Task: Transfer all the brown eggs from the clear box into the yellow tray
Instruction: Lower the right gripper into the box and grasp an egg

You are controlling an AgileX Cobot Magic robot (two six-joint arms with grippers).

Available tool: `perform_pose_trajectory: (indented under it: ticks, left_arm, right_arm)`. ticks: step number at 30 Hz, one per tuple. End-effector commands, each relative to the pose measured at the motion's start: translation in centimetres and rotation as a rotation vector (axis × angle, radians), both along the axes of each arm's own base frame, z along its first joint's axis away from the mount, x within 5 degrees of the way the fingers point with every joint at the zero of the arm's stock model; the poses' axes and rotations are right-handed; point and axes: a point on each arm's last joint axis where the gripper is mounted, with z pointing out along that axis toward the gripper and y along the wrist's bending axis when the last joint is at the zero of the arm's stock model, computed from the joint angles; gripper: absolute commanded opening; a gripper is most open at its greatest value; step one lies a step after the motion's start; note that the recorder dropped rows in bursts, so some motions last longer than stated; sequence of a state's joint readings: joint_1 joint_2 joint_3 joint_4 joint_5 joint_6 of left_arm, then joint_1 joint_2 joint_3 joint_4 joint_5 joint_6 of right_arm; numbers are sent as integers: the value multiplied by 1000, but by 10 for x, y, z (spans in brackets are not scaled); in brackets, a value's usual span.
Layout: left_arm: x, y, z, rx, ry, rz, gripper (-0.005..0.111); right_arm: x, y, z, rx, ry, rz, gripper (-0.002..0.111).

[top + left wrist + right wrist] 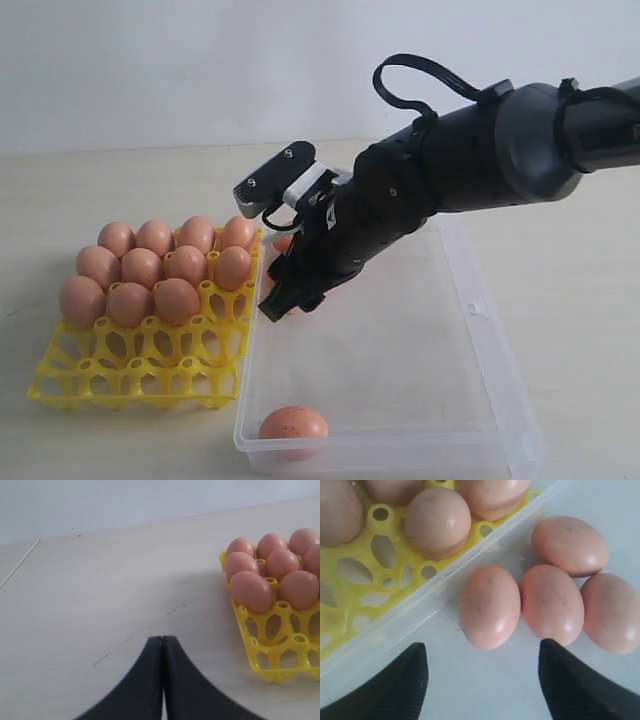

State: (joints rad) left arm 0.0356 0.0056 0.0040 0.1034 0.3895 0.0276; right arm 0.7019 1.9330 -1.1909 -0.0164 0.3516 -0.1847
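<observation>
Tray: we count eleven brown eggs in the yellow tray, filling its three back rows except for one spot.
Box: five more lie in the clear box just beside the tray, one at the near corner and four in a cluster.
Right wrist view: only here do we see the four whole.
Right: the right gripper is spread wide and empty over the cluster.
Left: we see the left gripper only in its wrist view, pressed together over the table.
</observation>
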Motion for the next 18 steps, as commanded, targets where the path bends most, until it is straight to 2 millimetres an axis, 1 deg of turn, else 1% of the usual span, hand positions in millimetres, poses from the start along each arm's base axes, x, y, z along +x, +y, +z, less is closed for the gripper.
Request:
perform_pose_trajectory:
  ticks: [1,3,8,15,18]
  left_arm:
    - [0,0,2,-6,-19,-5,0]
    - [0,0,2,-6,-19,-5,0]
    - [0,0,2,-6,-19,-5,0]
    - [0,0,2,-6,-19,-5,0]
    - [0,0,2,-6,-19,-5,0]
  right_arm:
    - [5,1,-2,34,-18,-18,62]
    - [6,2,-4,38,-23,-18,62]
    - [9,5,-17,25,-8,-18,62]
    - [21,14,-28,20,-9,-14,62]
    - [25,18,-33,14,-5,-13,60]
